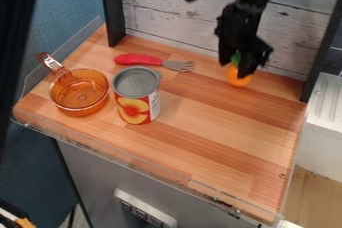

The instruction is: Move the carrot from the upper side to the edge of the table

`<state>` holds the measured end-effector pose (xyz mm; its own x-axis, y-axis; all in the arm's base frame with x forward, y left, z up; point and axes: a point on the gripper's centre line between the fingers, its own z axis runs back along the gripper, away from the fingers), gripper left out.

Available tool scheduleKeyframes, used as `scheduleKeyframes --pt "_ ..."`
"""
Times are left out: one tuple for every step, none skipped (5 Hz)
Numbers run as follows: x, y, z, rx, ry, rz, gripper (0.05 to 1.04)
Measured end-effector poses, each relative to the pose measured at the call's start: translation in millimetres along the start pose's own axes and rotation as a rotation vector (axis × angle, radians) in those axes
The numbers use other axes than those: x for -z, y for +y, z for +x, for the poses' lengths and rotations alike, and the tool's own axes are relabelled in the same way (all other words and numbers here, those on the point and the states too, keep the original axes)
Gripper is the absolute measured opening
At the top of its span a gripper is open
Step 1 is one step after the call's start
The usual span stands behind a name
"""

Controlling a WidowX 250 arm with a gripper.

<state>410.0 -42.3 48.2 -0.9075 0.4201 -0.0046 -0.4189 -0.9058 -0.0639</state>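
My gripper (242, 68) is at the back of the table (214, 122), nr the wall (167, 9), pointing down at the carrot (238, 78). Carrot's upright-ish, green top up by my jaws, orange end below; can't tell if it touches the wood. Can't tell either if my jaws are clamped on it or apart. Fork w/ red handle (138, 59) lies flat, also twd the back. Open can (136, 95) stands upright btwn the fork & front edge, w/ orange see-thru pot (79, 92) just beside.
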Motion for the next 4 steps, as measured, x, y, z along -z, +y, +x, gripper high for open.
scheduleKeyframes --pt "-22.8 4.3 8.3 0.022 0.051 0.003 0.593" --pt "-40.5 11.3 32.5 0.046 0.069 -0.002 0.593" --pt "-53.2 30.4 56.7 0.097 0.08 0.002 0.593" --pt "-58.0 54.2 81.0 0.166 0.085 0.009 0.592"
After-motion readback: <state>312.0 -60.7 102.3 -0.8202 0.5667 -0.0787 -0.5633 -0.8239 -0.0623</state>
